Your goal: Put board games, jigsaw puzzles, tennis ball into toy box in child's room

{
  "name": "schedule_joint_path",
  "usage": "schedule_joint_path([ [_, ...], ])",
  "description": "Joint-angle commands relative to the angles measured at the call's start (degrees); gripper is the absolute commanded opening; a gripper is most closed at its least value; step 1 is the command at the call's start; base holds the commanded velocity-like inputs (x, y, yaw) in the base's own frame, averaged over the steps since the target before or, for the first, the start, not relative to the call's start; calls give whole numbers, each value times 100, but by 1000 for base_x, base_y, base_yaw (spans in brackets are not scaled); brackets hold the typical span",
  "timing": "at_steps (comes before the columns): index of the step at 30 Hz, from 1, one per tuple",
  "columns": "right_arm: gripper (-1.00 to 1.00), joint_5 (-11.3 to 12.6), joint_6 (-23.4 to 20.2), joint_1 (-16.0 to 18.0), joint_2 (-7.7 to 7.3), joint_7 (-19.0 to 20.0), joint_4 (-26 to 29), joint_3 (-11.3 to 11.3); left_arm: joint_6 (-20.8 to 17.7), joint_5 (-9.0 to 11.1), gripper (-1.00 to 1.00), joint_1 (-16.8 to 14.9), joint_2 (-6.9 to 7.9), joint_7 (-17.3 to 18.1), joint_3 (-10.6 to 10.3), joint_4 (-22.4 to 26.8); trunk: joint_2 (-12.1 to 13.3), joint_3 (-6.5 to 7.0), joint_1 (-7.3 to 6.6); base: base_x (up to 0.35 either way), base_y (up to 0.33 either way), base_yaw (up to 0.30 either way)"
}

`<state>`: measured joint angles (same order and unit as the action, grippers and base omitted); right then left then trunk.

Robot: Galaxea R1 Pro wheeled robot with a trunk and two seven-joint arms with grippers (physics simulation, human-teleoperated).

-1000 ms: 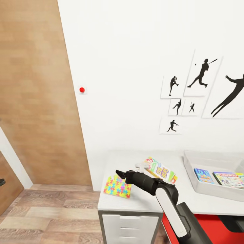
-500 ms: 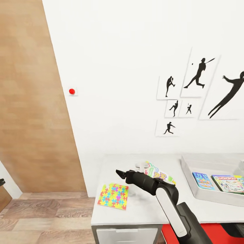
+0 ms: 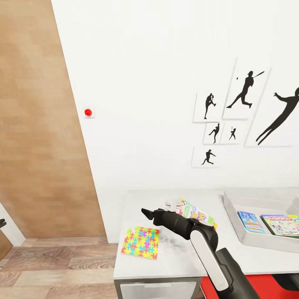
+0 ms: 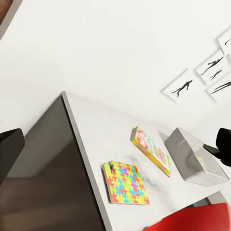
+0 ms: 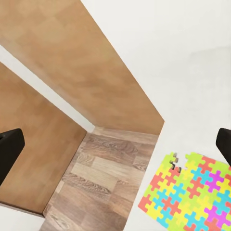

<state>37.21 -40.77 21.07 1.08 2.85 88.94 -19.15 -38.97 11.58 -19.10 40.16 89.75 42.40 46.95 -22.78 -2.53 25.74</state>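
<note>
The thin flat multicoloured jigsaw puzzle (image 3: 140,242) lies on the near left corner of the long white-topped bench (image 3: 174,259), one edge close to the bench's near lip. The black right hand (image 3: 148,213) hangs just above and a little right of it, fingers spread apart in the wrist view, so I judge the puzzle sits below and slightly left of that hand. The left hand (image 4: 115,144) also looks parted, its dark fingers (image 4: 9,149) at the frame edges. Behind the right arm the green-yellow SKIP BO board game box (image 3: 195,212) rests with its long axis running far-left to near-right. The shallow light grey toy box (image 3: 232,220) stands well to the right, already holding a small blue game box (image 3: 249,221) and another printed box (image 3: 280,224).
</note>
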Motion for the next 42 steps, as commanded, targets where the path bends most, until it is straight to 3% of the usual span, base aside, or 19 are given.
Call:
schedule_joint_path([
  [1, 100, -21, -28, 5, 3, 23, 2, 5, -60, -7, 100, -6, 1, 25, 3, -1, -14, -14, 4, 3, 7, -1],
  [13, 100, -30, -28, 8, 70, -278, -32, 20, -58, -8, 100, -6, -1, 25, -12, -1, -14, -14, 4, 1, 1, 0],
  [19, 100, 7, -58, 47, 189, -1091, -61, 36, -40, -18, 100, -6, -31, 25, -67, -1, -14, -14, 4, 0, 0, 0],
  [22, 100, 19, -102, 209, 462, -1667, -195, 35, -35, -22, 100, -6, -75, 25, -145, -1, -14, -14, 4, 0, 0, 0],
  [26, 100, 23, -216, 756, 795, -2209, -558, 40, -33, -26, 100, -9, -120, 25, -223, -1, -14, -14, 4, 0, 0, 0],
  [28, 100, 34, -291, 1131, 892, -2451, -930, 41, -32, -29, 100, -11, -139, 25, -254, -1, -14, -14, 4, 0, 0, 0],
  [29, 100, 53, -332, 1524, 892, -2649, -1412, 42, -32, -30, 100, -12, -154, 25, -273, -1, -14, -14, 4, 0, 0, 0],
  [32, 100, 86, -326, 2114, 892, -2829, -2250, 42, -32, -31, 100, -14, -168, 25, -291, -1, -14, -14, 4, 0, 0, 0],
  [33, 100, 105, -259, 2488, 892, -2897, -2824, 42, -32, -32, 100, -14, -174, 25, -298, -1, -14, -14, 4, 0, 0, 0],
  [36, 100, 156, -57, 3011, 892, -2956, -3666, 46, -32, -31, 100, -14, -185, 25, -305, -1, -14, -14, 4, 0, 0, 0],
  [37, 100, 208, 115, 3320, 892, -2978, -4212, 48, -31, -32, 100, -18, -202, 25, -310, -1, -14, -14, 4, 0, 0, 0],
  [42, 100, 377, 455, 3974, 892, -3005, -5532, 51, -31, -33, 100, -38, -275, 25, -324, 5, -14, -14, 4, 0, 1, 0],
])
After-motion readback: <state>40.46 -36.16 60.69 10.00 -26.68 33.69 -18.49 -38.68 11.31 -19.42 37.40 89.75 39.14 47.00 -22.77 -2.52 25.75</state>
